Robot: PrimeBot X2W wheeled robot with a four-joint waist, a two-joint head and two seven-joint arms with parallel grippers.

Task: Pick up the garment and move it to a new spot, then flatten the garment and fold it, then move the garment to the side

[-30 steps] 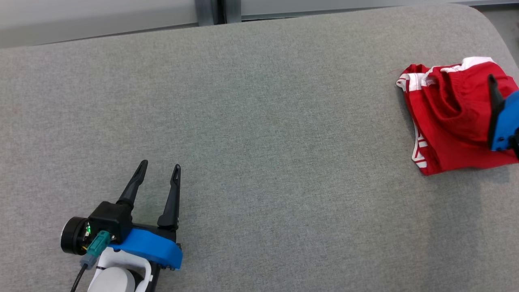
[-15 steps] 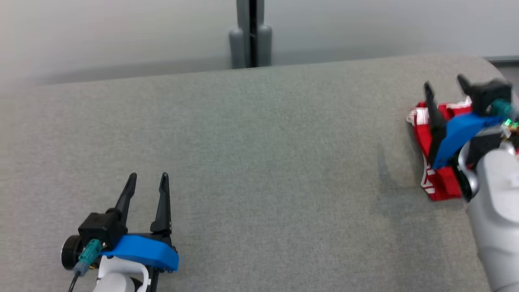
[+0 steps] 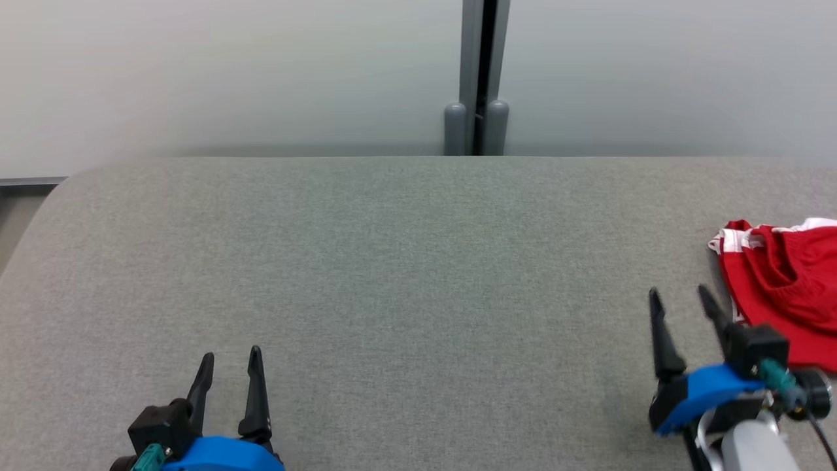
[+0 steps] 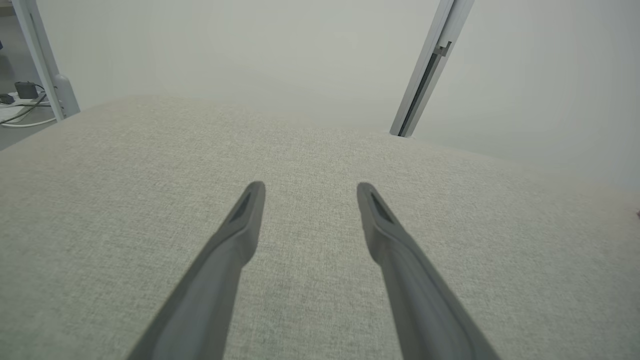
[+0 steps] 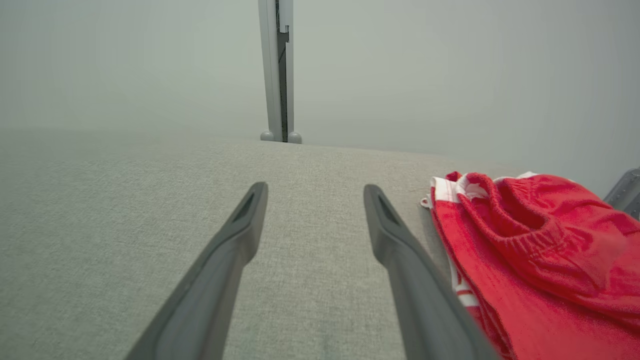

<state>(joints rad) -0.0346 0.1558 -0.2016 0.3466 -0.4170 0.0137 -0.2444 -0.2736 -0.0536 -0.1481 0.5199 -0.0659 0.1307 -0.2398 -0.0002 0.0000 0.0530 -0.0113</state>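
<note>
Folded red shorts [image 3: 785,294] lie lengthwise near-to-far, waistband at the far end; left gripper [image 3: 231,353] and right gripper [image 3: 679,290] fingers spread wide, empty.

I've got the padded surface [image 3: 405,261] stretching across in front of me, the wall [image 3: 229,65] right behind its far edge, and a post [image 3: 480,72] standing against that wall about mid-width. My left gripper [image 3: 231,353] sits over the near left part, my right gripper [image 3: 678,291] over the near right. The garment [image 3: 785,288] lies on the surface at the right end, just beside the right gripper, on its outer side. The two aren't touching.
</note>
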